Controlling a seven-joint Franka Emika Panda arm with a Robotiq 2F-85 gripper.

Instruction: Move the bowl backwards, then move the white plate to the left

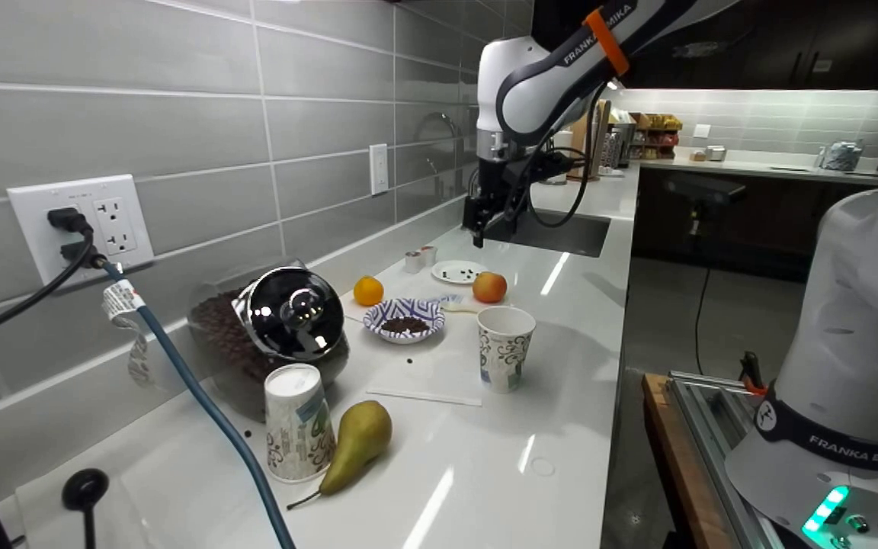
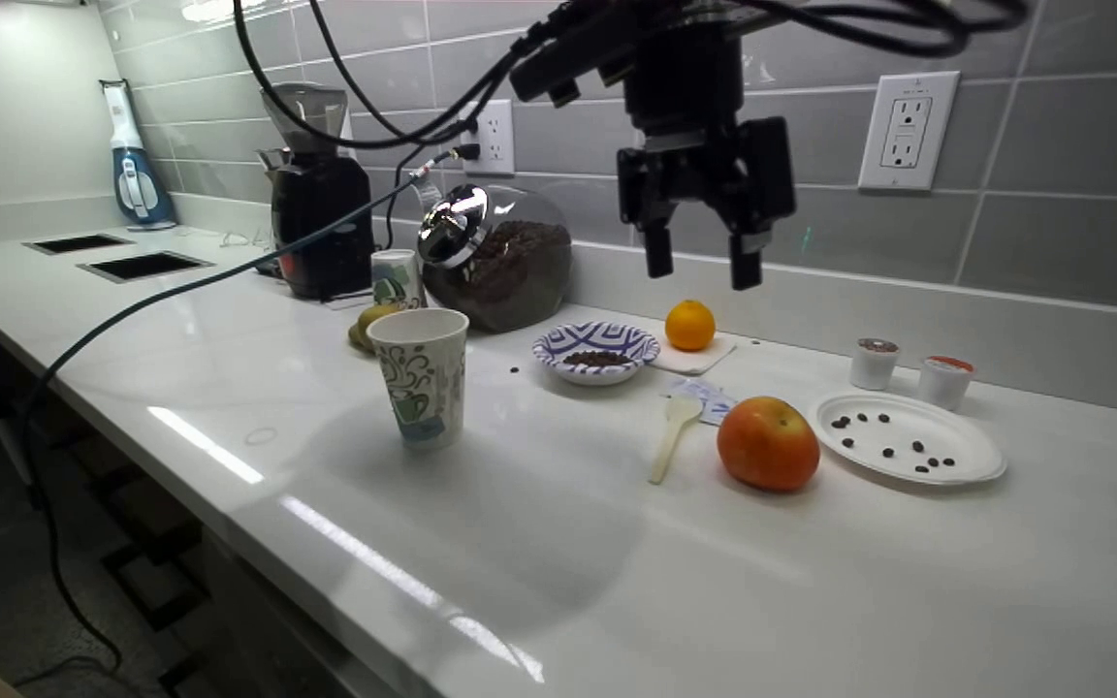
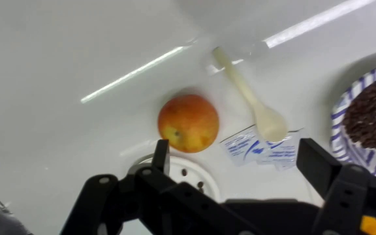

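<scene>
Wrist view: shows the gripper (image 3: 235,160) spread and empty, with, in both exterior views, the bowl (image 2: 597,337) near the orange (image 2: 689,326) and the white plate (image 2: 941,431) beside the apple (image 2: 769,444), and leaves the backward move undeterminable, the leftward one probably pending.

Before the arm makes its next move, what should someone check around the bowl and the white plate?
Gripper open and empty: ok.
Gripper directly above the bowl: not ok; the bowl sits at the wrist view's right edge.
Bowl empty: not ok; dark beans lie inside and might spill.
White plate empty: not ok; scattered beans there too.
Apple clear of that plate: cannot tell; close, contact unclear.
</scene>
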